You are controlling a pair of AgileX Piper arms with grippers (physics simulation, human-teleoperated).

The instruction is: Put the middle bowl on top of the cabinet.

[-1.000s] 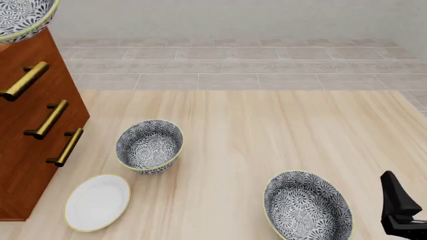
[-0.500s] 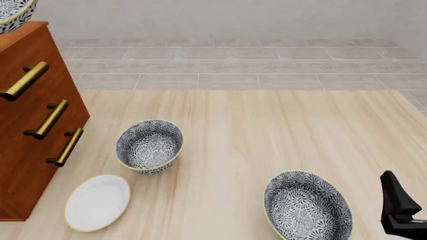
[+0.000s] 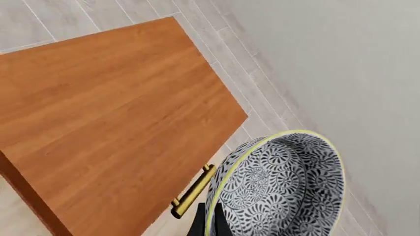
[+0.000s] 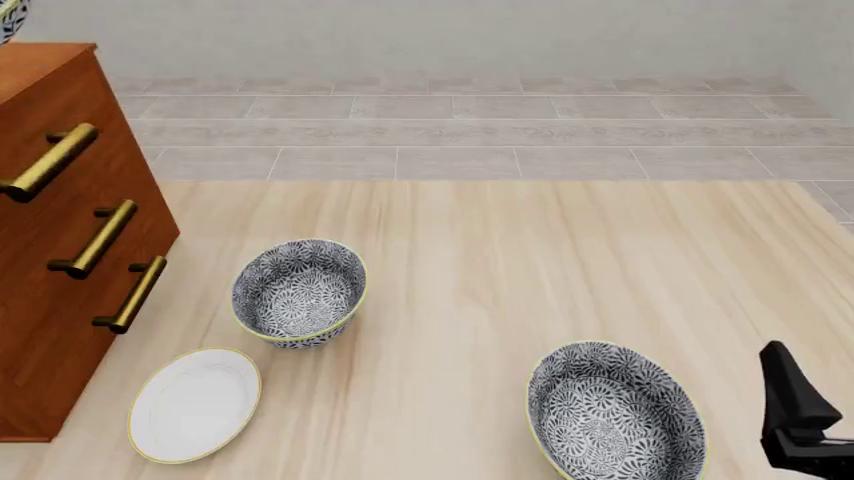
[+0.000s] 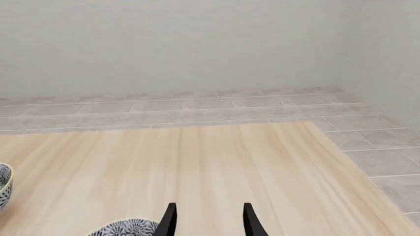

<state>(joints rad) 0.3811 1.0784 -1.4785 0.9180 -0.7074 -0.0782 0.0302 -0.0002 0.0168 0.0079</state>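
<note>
The middle bowl (image 3: 282, 189), floral grey-and-white with a yellowish rim, hangs tilted in the air just off the front edge of the cabinet's top (image 3: 118, 118). My left gripper (image 3: 208, 223) is shut on its rim, with one dark finger on each side of the wall. The front view shows the reddish-brown cabinet (image 4: 60, 250) at the left, and only a sliver of the held bowl (image 4: 8, 18) in the top left corner. My right gripper (image 5: 208, 221) is open with nothing between its fingers, low at the table's near right (image 4: 798, 420).
A second floral bowl (image 4: 299, 292) sits in front of the cabinet's drawers. A third, wider one (image 4: 614, 415) lies near the right gripper. A flat white plate (image 4: 196, 403) rests by the cabinet's foot. Three brass handles (image 4: 94, 238) stick out from the cabinet front.
In the front view, the held bowl has slid left and up above the cabinet, from largely visible to a corner sliver. The right arm and the table bowls have stayed put.
</note>
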